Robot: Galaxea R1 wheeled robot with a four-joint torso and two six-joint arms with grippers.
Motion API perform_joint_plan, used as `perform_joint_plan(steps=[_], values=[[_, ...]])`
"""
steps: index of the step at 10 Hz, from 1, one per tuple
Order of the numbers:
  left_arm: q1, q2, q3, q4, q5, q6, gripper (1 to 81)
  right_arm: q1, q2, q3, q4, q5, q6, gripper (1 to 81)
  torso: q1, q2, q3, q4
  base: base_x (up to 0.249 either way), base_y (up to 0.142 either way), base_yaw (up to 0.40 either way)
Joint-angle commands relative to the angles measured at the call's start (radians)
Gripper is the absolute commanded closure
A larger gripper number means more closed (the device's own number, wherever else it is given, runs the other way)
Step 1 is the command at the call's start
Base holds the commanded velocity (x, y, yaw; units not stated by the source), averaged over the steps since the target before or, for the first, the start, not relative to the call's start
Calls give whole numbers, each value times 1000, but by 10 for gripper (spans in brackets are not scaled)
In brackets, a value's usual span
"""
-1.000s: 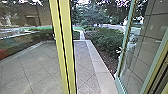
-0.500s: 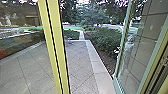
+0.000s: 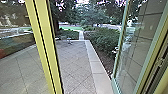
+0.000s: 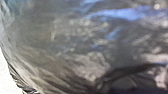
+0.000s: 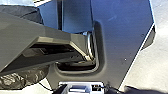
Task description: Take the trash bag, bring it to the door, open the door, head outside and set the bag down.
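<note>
"What's the biggest thing out there?"
"The paved terrace (image 3: 77, 62), with trees (image 3: 90, 12) beyond it. A hedge (image 3: 105, 37) grows on its right, and a footpath (image 3: 81, 35) leads off from the far end. A pale stone border (image 3: 96, 66) edges the paving."
"And the doorway?"
"A glass door (image 3: 133, 55) in a pale green frame stands open on the right. The yellow post (image 3: 45, 45) is on the left."
"Anything different from a second ago?"
"The camera has moved, so the post appears farther left and more terrace shows past it. Small outdoor furniture (image 3: 67, 39), too blurred to name exactly, now shows more at the far end."
"Where's the trash bag?"
"Right up close in the left wrist view: dark, glossy, wrinkled plastic (image 4: 85, 50). I can't tell what holds it up."
"And the grippers?"
"I can't tell how far open the left gripper or the right gripper is, or what either holds."
</note>
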Motion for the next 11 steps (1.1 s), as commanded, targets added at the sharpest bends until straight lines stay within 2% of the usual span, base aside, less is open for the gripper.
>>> perform_joint_plan(steps=[1, 11], values=[[-41, 0, 4, 6, 75, 3, 811, 35, 10, -1, -4, -67, -3, 10, 0, 0, 0, 0, 0, -124, 0], [-41, 5, 4, 20, 75, 3, 811, 34, 16, -14, -2, -67, -3, 10, 0, 0, 0, 0, 0, -128, 0]])
